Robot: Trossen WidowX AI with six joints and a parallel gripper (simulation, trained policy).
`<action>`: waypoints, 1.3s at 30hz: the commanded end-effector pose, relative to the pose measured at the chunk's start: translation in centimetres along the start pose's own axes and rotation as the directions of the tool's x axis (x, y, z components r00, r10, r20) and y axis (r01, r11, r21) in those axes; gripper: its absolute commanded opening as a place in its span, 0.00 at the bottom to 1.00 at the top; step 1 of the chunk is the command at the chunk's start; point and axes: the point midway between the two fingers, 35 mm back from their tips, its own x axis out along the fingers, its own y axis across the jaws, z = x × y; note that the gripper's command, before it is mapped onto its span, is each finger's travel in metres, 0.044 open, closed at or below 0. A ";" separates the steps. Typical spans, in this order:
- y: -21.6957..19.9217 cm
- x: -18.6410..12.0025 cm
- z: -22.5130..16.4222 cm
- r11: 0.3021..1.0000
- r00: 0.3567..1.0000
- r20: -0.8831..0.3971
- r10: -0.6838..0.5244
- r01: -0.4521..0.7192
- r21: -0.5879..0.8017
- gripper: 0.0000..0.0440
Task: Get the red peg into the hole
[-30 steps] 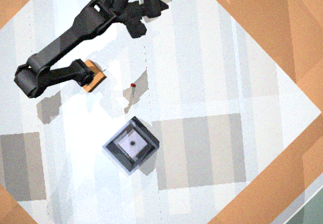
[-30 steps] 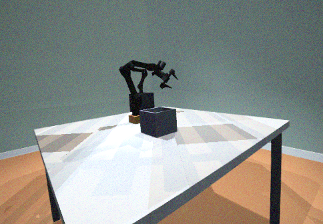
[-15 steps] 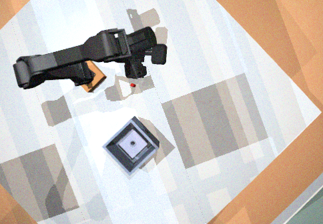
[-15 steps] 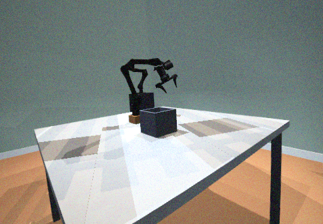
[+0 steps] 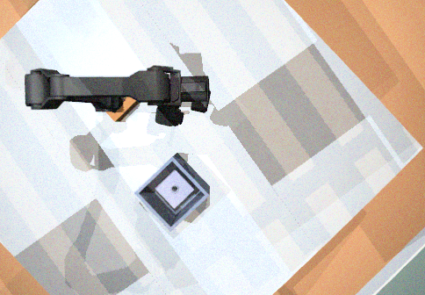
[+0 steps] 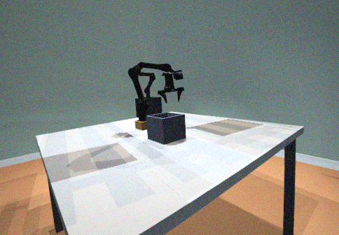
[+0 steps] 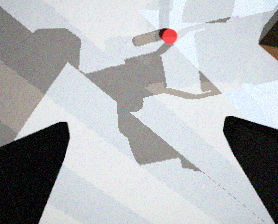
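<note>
The red peg (image 7: 169, 36) shows in the wrist view as a small red round end near the top, seen nearly end-on; its length is hard to make out. It is not visible in either the top or the exterior view. My gripper (image 5: 185, 111) (image 6: 171, 101) (image 7: 147, 126) is open and empty, pointing down and held well above the table. The peg is outside the space between the fingertips in the wrist view. The dark box (image 5: 158, 205) (image 6: 164, 131) stands open at the top. Its pale bottom plate (image 5: 169, 181) has an empty-looking dark hole (image 5: 175, 189) in the middle.
An orange block (image 5: 123, 111) (image 6: 141, 125) sits at the arm's base, partly under the arm. The box walls rise from the table on the near side of the gripper in the exterior view. Patchy shadows cross the white table (image 5: 263, 218) (image 6: 105, 205).
</note>
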 end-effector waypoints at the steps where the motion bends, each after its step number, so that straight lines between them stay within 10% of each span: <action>1: -1.1 1.3 1.0 0.996 0.997 -0.004 -0.081 0.081 0.027 1.00; 32: -3.9 12.4 3.7 0.955 0.975 -0.033 -0.219 0.221 0.198 0.93; 39: -3.9 14.2 4.0 0.951 0.978 -0.034 -0.204 0.206 0.231 0.75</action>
